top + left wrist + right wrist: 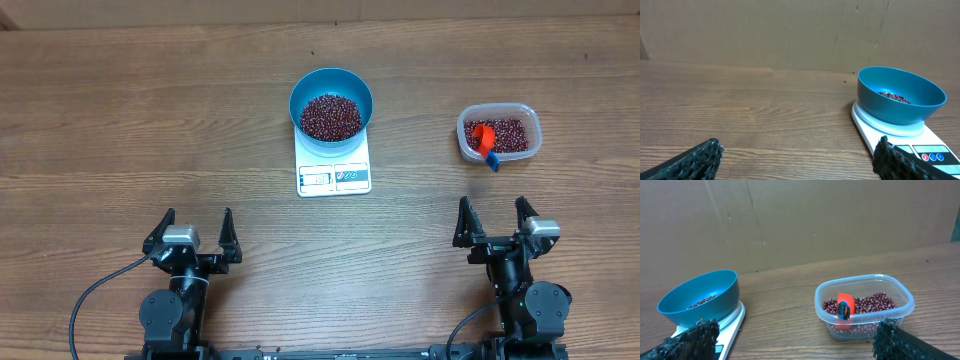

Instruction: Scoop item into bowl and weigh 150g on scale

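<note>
The blue bowl [331, 104] stands on the white scale [334, 176] at the table's middle, with dark red-brown beans [331, 116] inside. More beans [508, 133] fill a clear tub [499, 132] at the right, where a red-orange scoop [484, 139] with a blue-tipped handle rests. My left gripper [195, 224] is open near the front left, well short of the scale. My right gripper [493, 215] is open near the front right, below the tub. In the left wrist view the bowl [900, 95] sits on the scale [920, 145]. In the right wrist view the tub [863, 305], scoop [844, 307] and bowl [700, 297] show.
Brown cardboard walls [765, 32] close the far side of the wooden table [150, 120]. Black cables [85, 305] run from the arm bases at the front edge.
</note>
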